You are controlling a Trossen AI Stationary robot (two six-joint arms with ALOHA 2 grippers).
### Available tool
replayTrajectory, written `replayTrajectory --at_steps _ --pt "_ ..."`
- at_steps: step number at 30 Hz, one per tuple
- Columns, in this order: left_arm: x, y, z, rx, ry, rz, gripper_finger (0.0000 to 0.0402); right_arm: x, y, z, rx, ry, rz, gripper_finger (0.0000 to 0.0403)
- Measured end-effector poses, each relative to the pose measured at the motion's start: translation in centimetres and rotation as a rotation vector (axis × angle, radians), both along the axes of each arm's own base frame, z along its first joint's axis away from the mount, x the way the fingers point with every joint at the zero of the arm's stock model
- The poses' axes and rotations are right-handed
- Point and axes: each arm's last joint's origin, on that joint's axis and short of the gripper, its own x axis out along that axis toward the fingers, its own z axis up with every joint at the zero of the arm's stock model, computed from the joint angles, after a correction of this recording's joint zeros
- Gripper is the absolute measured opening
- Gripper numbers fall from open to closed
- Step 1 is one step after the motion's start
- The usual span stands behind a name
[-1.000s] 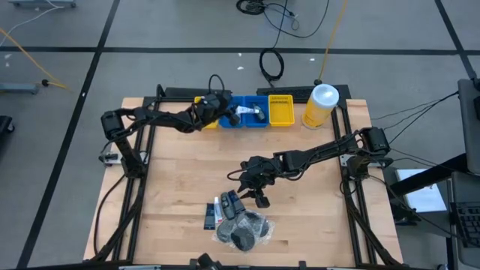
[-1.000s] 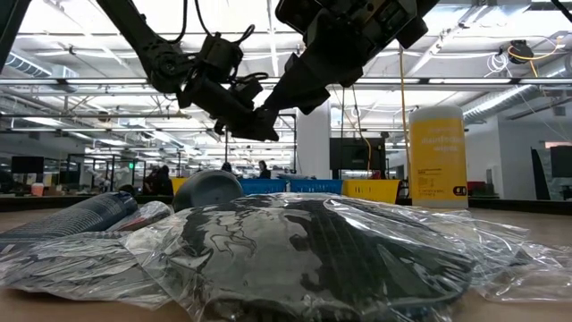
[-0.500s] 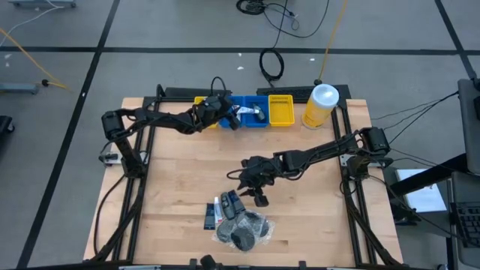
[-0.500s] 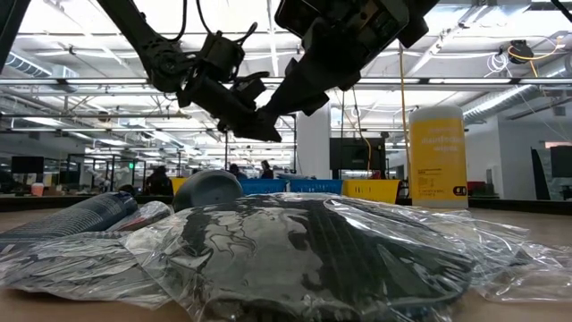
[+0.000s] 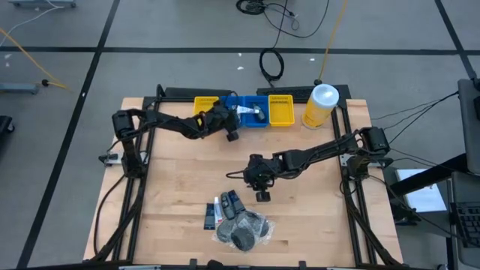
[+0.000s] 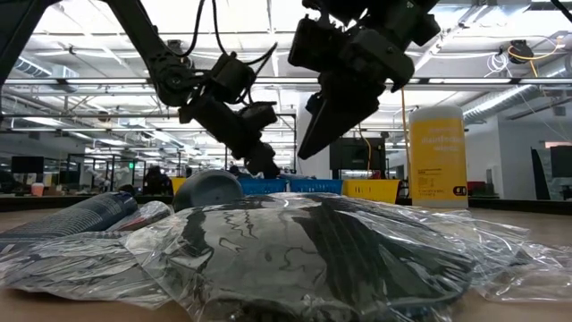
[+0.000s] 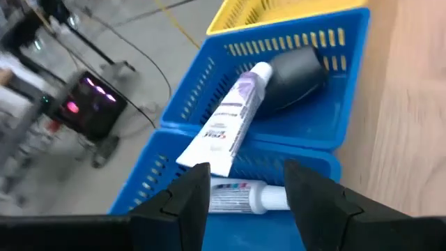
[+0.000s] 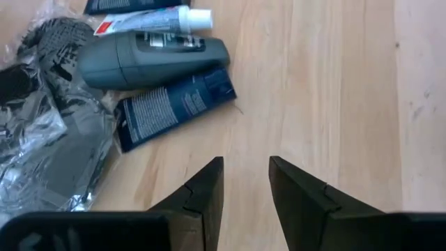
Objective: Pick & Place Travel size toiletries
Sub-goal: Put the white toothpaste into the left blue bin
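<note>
The counter is lying mostly bare between the bins at its far edge and the pile of toiletries near its front edge, so both arms have open wood to cross.

The left arm is pulling back from the blue bins: half a second ago its hand sat over them, and now the left hand is hanging just on the near side, fingers apart and empty. Its wrist view is showing a dark bottle resting in one blue compartment, another tube in the next and a white printed tube lying across the divider, which suggests a drop is finished.

The right hand is swinging to point down near the remaining pile, fingers narrowly parted, holding nothing. Ahead of it are lying a grey bottle, a flat dark packet, a white tube and bagged mesh puffs, touching one another; the packet's edge is facing open wood.
</note>
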Motion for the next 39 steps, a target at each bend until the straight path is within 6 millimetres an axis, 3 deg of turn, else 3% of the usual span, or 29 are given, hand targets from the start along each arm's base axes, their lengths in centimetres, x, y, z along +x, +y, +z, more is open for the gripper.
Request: replayTrajectory --at_steps 10,39 --pt "0.3 -0.3 -0.9 0.168 0.153 -0.011 0.0184 0.0 0.0 0.0 -0.003 -0.003 0.003 0.0112" --pt "1.3 0.4 -0.4 0.304 0.205 -0.063 0.0184 0.4 0.0 0.4 -0.01 -0.062 0.021 0.0112"
